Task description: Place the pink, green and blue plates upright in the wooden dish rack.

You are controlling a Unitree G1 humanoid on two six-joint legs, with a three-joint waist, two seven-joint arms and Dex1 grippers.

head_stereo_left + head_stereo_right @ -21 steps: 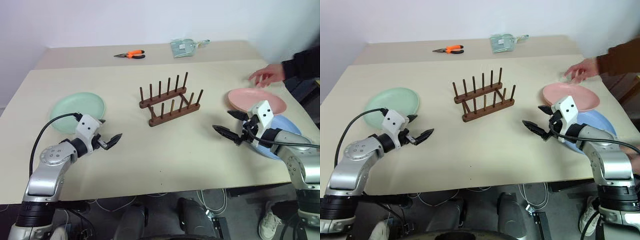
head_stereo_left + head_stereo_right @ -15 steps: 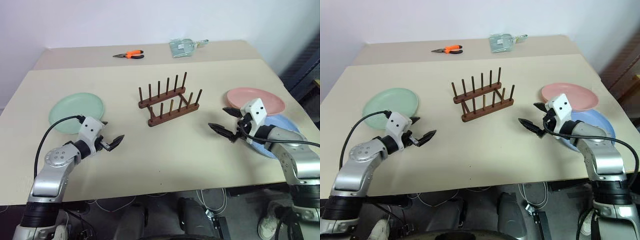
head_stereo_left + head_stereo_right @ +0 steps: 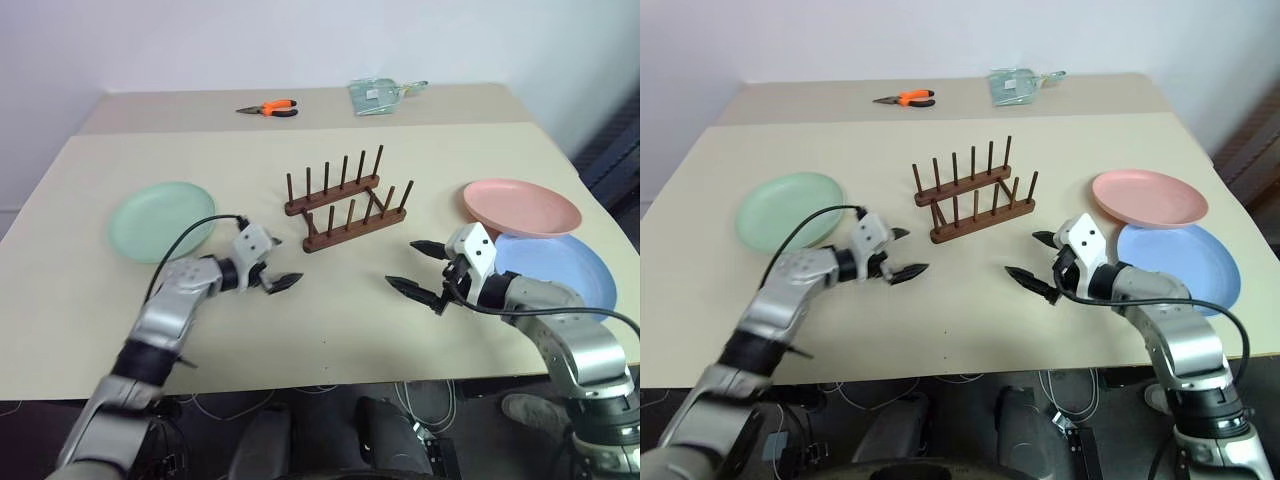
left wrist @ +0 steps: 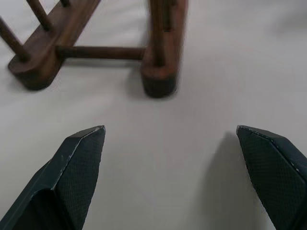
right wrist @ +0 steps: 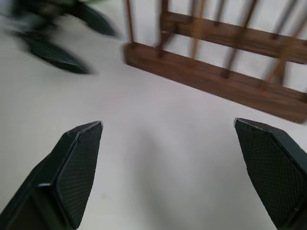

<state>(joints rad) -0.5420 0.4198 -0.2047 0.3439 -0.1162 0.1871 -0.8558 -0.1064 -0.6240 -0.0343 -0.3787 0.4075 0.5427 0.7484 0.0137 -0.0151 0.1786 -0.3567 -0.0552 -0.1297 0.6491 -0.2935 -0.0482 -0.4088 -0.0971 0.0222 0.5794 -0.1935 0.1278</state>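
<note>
The rack (image 3: 346, 200) is standing near the middle of the tabletop (image 3: 330, 320), its two rows of pegs all bare. The green plate (image 3: 162, 219) is lying flat on the left side, well apart from the rack. On the right side the pink plate (image 3: 521, 207) is lying flat with the blue plate (image 3: 553, 277) just in front of it; their rims are meeting or overlapping, and which one I cannot tell. The left gripper (image 3: 276, 270) is hovering over bare tabletop between the green plate and the rack, fingers spread wide and holding nothing. The right gripper (image 3: 424, 270) is hanging in front of the rack's right end, just left of the blue plate, also spread wide and empty. The eye views are taking in all three plates, plus orange pliers (image 3: 269, 108) and a small teal dustpan lying at the far edge. The left wrist view is giving a close look at the near end of the rack, with its cross rod joining the two base bars, beyond that gripper's fingers (image 4: 76, 167). The right wrist view is looking along the rack's long side, and the left gripper is showing there, blurred, beside the rack's end.
</note>
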